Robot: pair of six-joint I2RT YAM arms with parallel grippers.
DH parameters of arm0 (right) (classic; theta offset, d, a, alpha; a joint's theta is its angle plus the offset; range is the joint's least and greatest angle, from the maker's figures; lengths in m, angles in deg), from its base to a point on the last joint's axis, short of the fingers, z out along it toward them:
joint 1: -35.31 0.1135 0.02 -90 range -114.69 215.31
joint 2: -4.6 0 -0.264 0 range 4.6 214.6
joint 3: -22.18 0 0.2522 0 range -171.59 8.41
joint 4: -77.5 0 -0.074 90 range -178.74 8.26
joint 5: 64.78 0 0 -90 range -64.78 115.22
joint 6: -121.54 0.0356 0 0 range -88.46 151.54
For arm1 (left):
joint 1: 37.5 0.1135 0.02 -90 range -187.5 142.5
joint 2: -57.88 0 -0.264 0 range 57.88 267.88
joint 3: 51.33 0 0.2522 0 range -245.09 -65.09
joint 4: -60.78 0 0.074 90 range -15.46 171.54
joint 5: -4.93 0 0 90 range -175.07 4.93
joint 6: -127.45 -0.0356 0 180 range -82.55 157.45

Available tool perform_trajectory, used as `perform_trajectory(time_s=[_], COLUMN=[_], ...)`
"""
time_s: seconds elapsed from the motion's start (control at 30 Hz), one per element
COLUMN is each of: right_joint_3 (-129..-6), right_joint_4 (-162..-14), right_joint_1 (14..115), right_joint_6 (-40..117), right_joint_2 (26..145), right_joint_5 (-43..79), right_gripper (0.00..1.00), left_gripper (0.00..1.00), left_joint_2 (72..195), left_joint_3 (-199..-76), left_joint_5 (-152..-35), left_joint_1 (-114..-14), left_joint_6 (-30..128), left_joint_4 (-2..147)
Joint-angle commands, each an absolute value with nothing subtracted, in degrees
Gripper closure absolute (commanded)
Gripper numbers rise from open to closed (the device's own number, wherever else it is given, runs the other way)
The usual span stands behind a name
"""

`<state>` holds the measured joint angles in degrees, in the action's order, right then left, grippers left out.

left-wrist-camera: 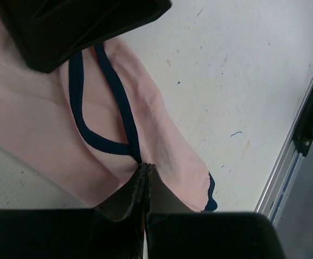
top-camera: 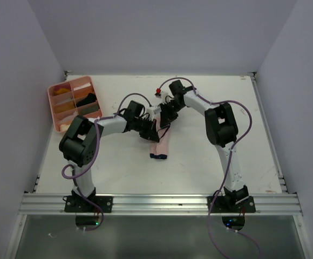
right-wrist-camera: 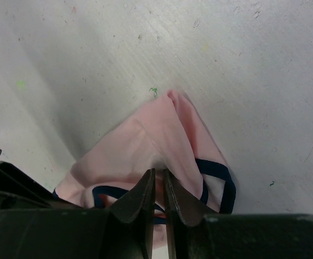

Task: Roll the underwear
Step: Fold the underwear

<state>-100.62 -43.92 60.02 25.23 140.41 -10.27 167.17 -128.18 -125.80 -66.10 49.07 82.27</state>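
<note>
Top view: pink underwear [top-camera: 160, 147] lies on the table [top-camera: 124, 172], well right of the tray [top-camera: 53, 102] and closer to the arm bases than the tray is. It is a narrow strip. Its long axis runs from far to near, tilted slightly. The near end, closed off by dark edging, points at the arm bases. The far end sits under the right gripper.

Left arm: elbow folded up just below the tray, forearm reaching right and away from the tray. Left gripper [top-camera: 153, 132] sits at about the strip's middle, on the tray side. Left wrist view: fingers [left-wrist-camera: 137, 189] are pressed fully together, with their tips on the pink cloth right where two lines of edging meet, so it is pinching the underwear.

Right arm: comes up from its base, elbow high, forearm angled far and toward the tray, wrist bent back down. Right gripper [top-camera: 165, 123] touches the far end, just beyond the left one. Right wrist view: fingers [right-wrist-camera: 137, 199] stand at a narrow gap with pink cloth caught between them. Past the tips the cloth rises to a peak.
</note>
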Motion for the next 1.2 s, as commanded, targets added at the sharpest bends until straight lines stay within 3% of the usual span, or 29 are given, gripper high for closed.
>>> perform_trajectory(time_s=[0.0, 0.3, 1.17], right_joint_3=[-100.9, -100.7, -100.7], right_joint_4=[-42.2, -42.2, -41.0], right_joint_1=[60.2, 60.1, 60.1], right_joint_6=[23.4, 22.9, 20.9], right_joint_2=[141.9, 142.1, 142.2], right_joint_5=[-7.4, -7.2, -7.2], right_gripper=[0.84, 0.84, 0.85], left_gripper=[1.00, 1.00, 1.00], left_joint_2=[164.1, 160.0, 163.9], left_joint_3=[-126.9, -124.9, -126.5], left_joint_5=[-126.0, -123.7, -111.3], left_joint_1=[-64.2, -63.2, -63.8], left_joint_6=[48.7, 45.9, 35.4], left_joint_4=[82.1, 81.6, 82.2])
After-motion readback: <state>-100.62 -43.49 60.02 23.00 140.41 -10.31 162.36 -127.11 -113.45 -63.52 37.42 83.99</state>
